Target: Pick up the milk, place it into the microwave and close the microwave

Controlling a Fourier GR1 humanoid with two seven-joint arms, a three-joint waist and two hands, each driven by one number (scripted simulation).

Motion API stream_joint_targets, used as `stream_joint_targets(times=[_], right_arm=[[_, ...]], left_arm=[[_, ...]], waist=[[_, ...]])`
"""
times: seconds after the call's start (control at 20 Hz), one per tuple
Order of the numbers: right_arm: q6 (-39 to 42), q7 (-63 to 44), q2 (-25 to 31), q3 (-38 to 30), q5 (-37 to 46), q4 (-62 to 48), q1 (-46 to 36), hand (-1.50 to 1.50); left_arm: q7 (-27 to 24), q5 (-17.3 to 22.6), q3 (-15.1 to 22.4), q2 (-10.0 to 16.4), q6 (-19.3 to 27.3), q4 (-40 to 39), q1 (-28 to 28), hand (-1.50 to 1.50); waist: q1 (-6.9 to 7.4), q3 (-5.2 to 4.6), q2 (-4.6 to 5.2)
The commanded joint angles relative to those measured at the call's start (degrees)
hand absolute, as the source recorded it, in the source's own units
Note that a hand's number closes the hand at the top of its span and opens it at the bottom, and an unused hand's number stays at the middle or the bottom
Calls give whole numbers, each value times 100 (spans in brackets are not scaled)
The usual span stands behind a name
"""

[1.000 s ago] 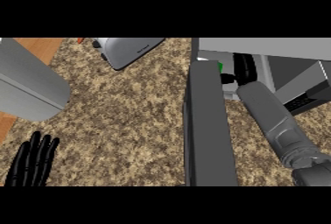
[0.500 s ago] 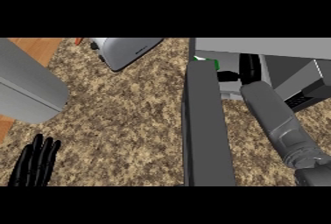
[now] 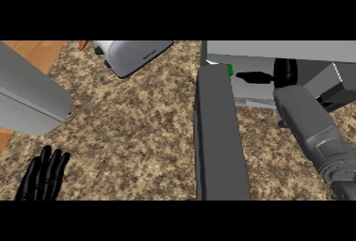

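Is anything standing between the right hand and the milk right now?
Nothing visible does. The milk sits at the mouth of the microwave, beside the open door, with the right hand just to its right, fingers toward it.

Toaster (image 3: 132, 54) left of microwave (image 3: 278, 48); milk (image 3: 224, 69) behind its door (image 3: 219, 141)
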State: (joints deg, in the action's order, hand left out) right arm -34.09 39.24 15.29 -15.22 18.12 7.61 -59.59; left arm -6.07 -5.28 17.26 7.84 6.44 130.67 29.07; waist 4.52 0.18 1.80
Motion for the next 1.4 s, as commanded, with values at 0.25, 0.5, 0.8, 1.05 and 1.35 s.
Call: stream_joint_targets(times=[0.25,0.5,0.8,1.05,1.35], right_arm=[[1239,529,226,-329,-371,50,292,-150],[1656,563,183,-466,-540,50,362,-150],[2337,855,269,-586,-719,67,760,-150],[2940,722,132,-430,-669,105,918,-150],[2844,913,-192,-487,-776,94,1498,-150]], left_arm=[[-78,-103,162,-7,66,270,490,-150],[-274,-380,510,-204,226,-118,444,-150],[44,-136,427,-81,87,180,410,-150],[-73,-300,547,-244,240,-81,242,-150],[5,-210,679,-199,213,184,432,-150]], waist=[[-84,-3,-73],[-163,-8,-94],[-202,-5,-96],[-317,-13,-145],[-330,-13,-157]])
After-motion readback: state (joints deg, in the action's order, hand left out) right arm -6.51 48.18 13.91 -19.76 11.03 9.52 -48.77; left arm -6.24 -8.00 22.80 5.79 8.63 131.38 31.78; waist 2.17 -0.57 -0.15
